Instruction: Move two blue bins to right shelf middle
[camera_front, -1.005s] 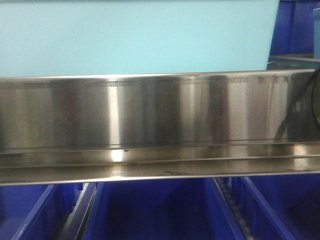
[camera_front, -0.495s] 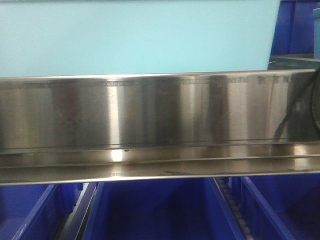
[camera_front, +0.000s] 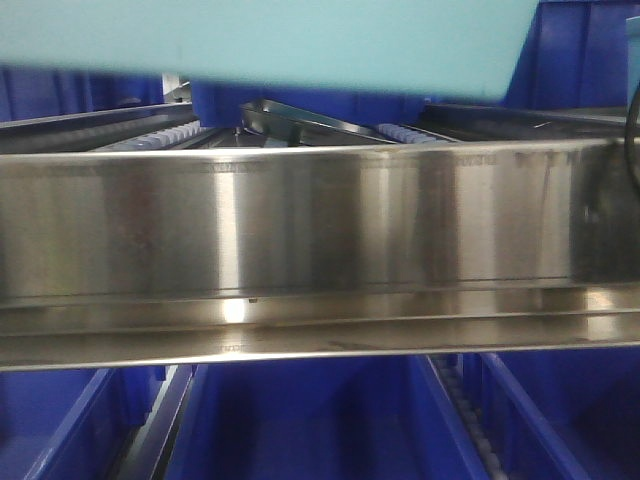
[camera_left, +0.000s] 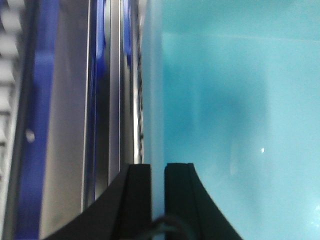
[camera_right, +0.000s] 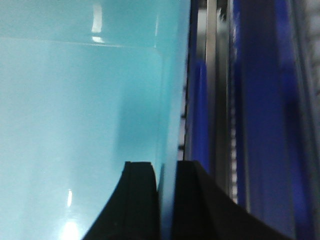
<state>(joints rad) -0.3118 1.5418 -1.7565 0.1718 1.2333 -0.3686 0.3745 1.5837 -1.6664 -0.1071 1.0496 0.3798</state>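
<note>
A: Where's the bin?
B: Light-blue bin (camera_front: 270, 40) sits at the top of the front view, above the steel shelf rail (camera_front: 320, 250), apart from it. Left end effector (camera_left: 158, 170) is clamped on one thin side wall, right end effector (camera_right: 165, 167) on another.
A: Handling?
B: Stiff, glossy plastic. Probably light, no load visible. Smooth walls, so slip is the risk. I'd hold at the rims on both sides and keep it level.
A: Blind spots?
B: Bin mostly cropped, base unseen. Can't tell whether the second bin is among the dark blue bins (camera_front: 310, 420) below. Target shelf not identifiable. Rollers (camera_front: 150, 130) blurred.
</note>
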